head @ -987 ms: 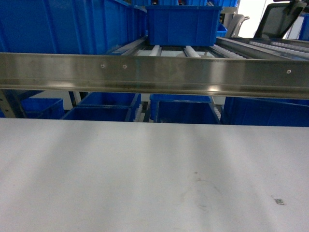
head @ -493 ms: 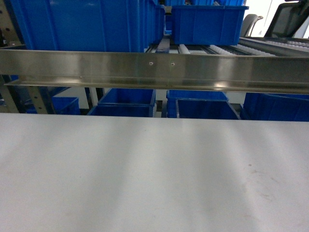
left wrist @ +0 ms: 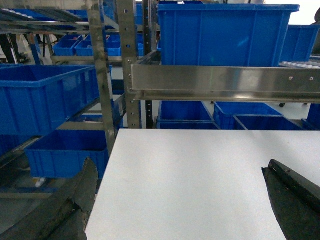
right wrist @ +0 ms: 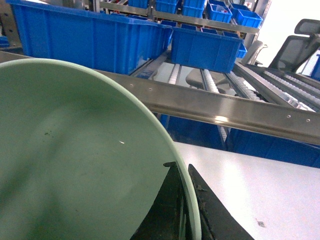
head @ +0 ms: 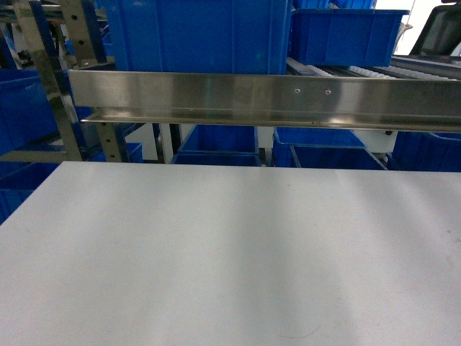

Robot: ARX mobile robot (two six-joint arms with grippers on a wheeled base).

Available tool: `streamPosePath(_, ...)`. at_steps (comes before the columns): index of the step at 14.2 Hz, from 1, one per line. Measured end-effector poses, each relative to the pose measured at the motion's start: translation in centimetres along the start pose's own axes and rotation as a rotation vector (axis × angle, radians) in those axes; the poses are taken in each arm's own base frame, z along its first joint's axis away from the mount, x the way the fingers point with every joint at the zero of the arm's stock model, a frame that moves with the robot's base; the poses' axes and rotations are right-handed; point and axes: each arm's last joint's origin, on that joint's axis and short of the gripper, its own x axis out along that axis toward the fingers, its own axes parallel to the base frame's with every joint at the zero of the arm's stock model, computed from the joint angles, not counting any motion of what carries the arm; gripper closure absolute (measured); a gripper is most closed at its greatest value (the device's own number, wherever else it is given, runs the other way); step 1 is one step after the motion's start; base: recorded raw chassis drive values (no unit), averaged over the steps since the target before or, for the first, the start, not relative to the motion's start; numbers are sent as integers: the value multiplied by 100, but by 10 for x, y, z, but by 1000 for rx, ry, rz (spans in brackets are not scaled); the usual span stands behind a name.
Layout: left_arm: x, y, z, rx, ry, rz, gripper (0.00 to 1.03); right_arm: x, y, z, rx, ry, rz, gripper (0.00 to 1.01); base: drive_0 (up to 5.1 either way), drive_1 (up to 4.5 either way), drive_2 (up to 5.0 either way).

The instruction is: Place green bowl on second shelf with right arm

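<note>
— White table (head: 216, 252), wide and bare in my head view, with a steel rail (head: 259, 97) running across above its far edge. What sits behind it?

— Blue crates (head: 198, 36) on the rack, more of them lower down past the table's far edge, and a perforated steel upright (head: 43, 79) at the left. My left wrist view shows the same rail (left wrist: 225, 82) and another big crate (left wrist: 225, 35) on it.

— And the bowl?

— Green bowl (right wrist: 75, 155) fills the left of my right wrist view, tilted, its inside facing the camera. It hangs above the table (right wrist: 260, 190), well short of the rail (right wrist: 215, 107), with rollers (right wrist: 210, 80) and crates (right wrist: 90, 35) beyond.

— Your right fingers?

— My right gripper (right wrist: 186, 210) pinches the bowl's rim, one dark finger (right wrist: 167, 210) inside and one outside.

— Your left?

— My left gripper (left wrist: 180, 200) is spread wide, one dark finger (left wrist: 65, 207) low at the left and the other at the right, only table between them.
</note>
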Motion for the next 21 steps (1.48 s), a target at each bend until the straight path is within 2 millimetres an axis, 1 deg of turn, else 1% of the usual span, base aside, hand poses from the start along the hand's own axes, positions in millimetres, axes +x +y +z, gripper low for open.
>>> streamPosePath(16, 0, 0, 0, 0, 2, 0, 5, 1, 0, 0, 0, 0, 0, 99, -485, 117, 353)
streamPosePath(21, 0, 0, 0, 0, 2, 0, 5, 1, 0, 0, 0, 0, 0, 99, -491, 254, 254)
